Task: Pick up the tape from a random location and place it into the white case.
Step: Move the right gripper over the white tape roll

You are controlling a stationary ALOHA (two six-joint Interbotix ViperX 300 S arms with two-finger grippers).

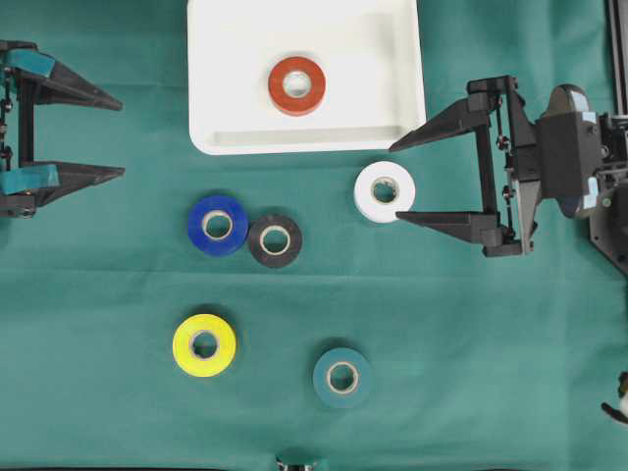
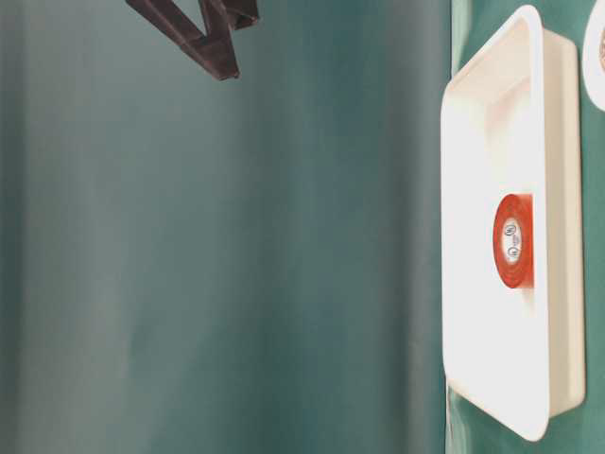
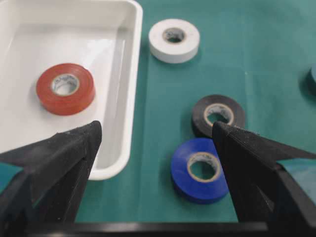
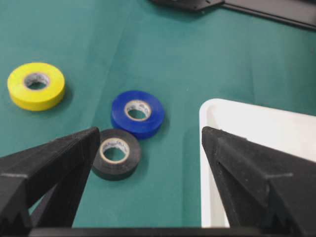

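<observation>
Jaws of the left gripper stand spread wide at the far left edge of the overhead view, holding nothing, well to the left of the white case. That case lies flat on the green cloth at the top middle, and a red tape roll rests flat inside it, near its centre. Below the case's left half, a blue roll and a black roll lie side by side, touching, the blue one on the left. Farther below the case, a yellow roll sits under the blue one, with a teal roll off to its right, well apart from it. Just below the case's lower right corner lies a white roll. The right gripper reaches in from the right, its jaws spread wide and gripping nothing; the upper fingertip hangs at the case's lower right corner, the lower one just beside the white roll, which sits near the gap between the tips.
</observation>
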